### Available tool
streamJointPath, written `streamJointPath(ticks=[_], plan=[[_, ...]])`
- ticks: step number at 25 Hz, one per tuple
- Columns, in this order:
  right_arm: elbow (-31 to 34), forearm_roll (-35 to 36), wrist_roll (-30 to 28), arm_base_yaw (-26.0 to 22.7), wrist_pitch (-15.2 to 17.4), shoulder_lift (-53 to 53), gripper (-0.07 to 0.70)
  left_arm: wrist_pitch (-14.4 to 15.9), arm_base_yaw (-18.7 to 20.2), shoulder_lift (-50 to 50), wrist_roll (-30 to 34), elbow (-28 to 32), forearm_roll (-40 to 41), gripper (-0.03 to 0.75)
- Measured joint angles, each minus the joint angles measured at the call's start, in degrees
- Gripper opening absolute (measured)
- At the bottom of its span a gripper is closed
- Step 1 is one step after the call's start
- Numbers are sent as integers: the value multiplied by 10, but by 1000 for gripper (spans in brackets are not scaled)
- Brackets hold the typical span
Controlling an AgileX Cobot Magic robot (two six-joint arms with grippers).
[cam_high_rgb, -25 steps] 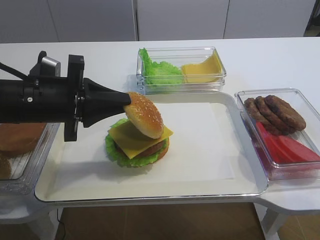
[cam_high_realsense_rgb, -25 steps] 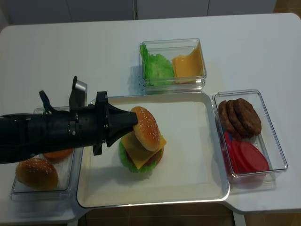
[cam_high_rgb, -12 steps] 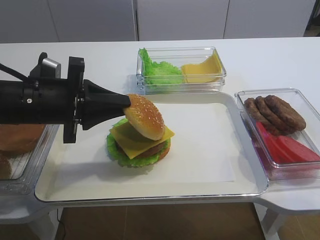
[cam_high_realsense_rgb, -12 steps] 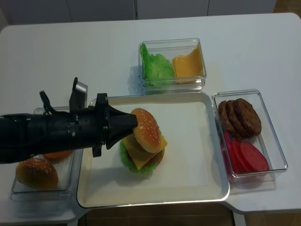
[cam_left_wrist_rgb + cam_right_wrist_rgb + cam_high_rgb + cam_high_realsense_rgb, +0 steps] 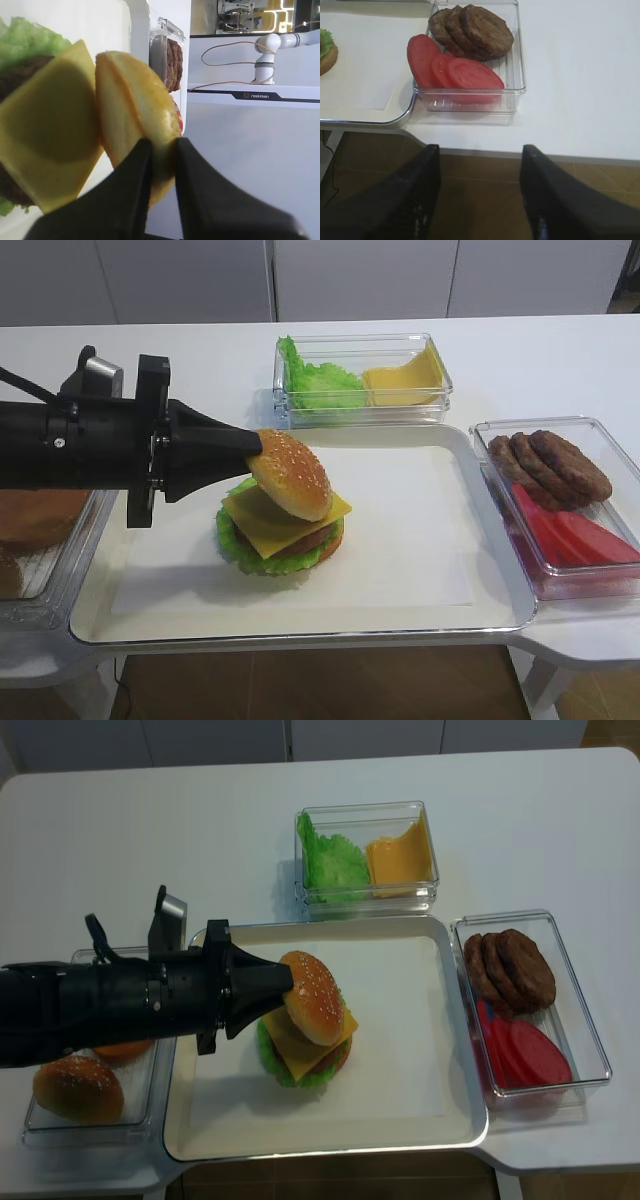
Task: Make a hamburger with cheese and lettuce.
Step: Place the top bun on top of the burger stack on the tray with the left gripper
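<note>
While the left gripper point(image 5: 159, 150) is pinching the sesame top bun point(image 5: 289, 474) by its rim, tilted over the cheese point(image 5: 286, 520), the hamburger point(image 5: 303, 1042) is awaiting capping on the tray point(image 5: 420, 612); next: level, lower, release.

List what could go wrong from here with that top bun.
The sesame bun top sits tilted against the cheese, pinched at its edge by the left pincer; let go like this, it may slide off. The stack of lettuce, patty and cheese looks off-centre, so a nudge could shift it.
</note>
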State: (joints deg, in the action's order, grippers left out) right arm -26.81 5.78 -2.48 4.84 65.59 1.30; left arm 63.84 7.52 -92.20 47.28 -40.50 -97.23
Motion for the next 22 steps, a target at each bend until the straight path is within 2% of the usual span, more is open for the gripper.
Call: streamJointPath(ticks=[9,22], plan=[[0,0,0,0,0,0,405,0,0,0,0,0,3,133],[0,0,0,0,0,0,405,0,0,0,0,0,10,203]])
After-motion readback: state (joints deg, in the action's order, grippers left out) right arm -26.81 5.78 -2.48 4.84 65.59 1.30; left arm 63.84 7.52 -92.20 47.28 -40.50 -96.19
